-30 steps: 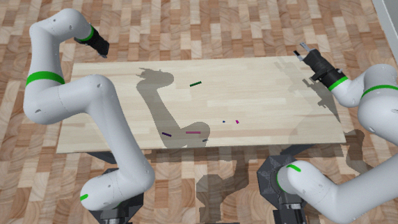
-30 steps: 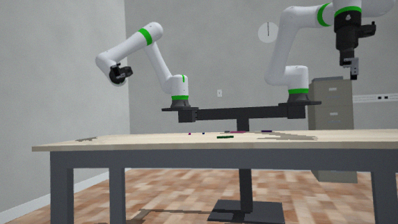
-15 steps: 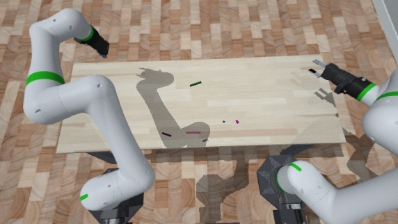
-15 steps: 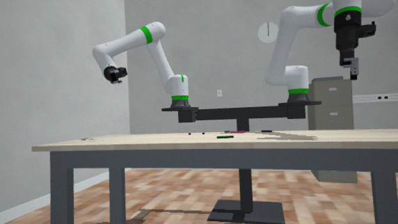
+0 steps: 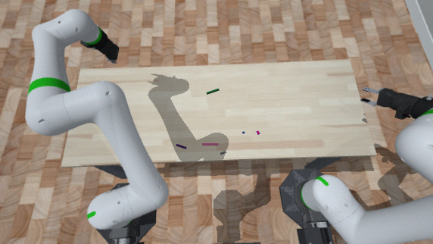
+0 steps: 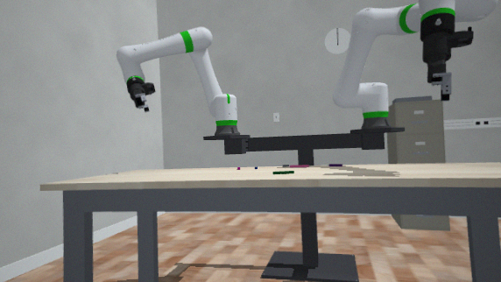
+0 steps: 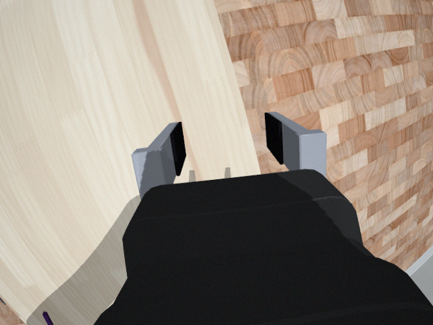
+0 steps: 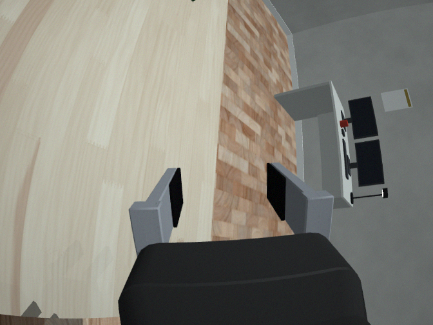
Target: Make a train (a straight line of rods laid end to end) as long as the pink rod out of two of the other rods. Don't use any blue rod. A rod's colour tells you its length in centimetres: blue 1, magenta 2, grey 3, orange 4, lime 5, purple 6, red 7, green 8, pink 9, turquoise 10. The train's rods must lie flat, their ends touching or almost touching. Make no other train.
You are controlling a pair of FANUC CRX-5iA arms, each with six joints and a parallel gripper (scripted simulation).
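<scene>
Left gripper and right gripper stand open and empty, the train unstarted: purple rod and grey rod, the apt pair, await joining.

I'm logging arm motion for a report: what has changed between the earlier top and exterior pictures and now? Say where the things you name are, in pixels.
The right end effector (image 5: 365, 95) (image 6: 144, 108) (image 8: 224, 183) moved outward beyond the table's (image 5: 288, 79) (image 6: 175, 180) (image 7: 104, 69) (image 8: 122, 104) end and toward the arm bases' side. Nothing was grasped or released. The left end effector (image 5: 113, 61) (image 6: 445, 98) (image 7: 225, 134) and rods (image 5: 213, 92) (image 6: 283, 172) (image 7: 48, 318) (image 8: 193, 0) stayed put.
</scene>
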